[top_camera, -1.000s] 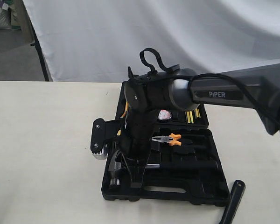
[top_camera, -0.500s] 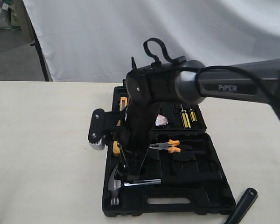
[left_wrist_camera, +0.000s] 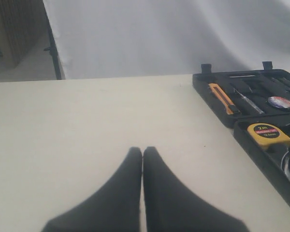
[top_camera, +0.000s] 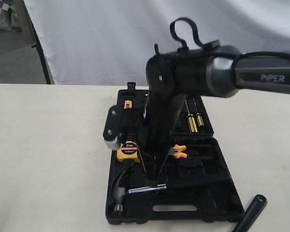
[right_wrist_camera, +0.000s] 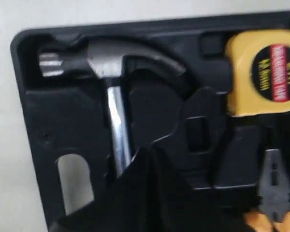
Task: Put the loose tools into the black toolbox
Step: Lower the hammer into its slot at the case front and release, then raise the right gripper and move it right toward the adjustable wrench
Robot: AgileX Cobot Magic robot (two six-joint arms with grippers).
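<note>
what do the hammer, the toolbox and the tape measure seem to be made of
Hammer: head and shaft look like steel, polished, judging by the bright glints.
Toolbox: matte black moulded plastic, with tool-shaped recesses.
Tape measure: yellow case, probably plastic, smooth, with a printed label.

The arm [top_camera: 261,79] reads PiPER, the tape measure [top_camera: 128,151] 2m.
</note>
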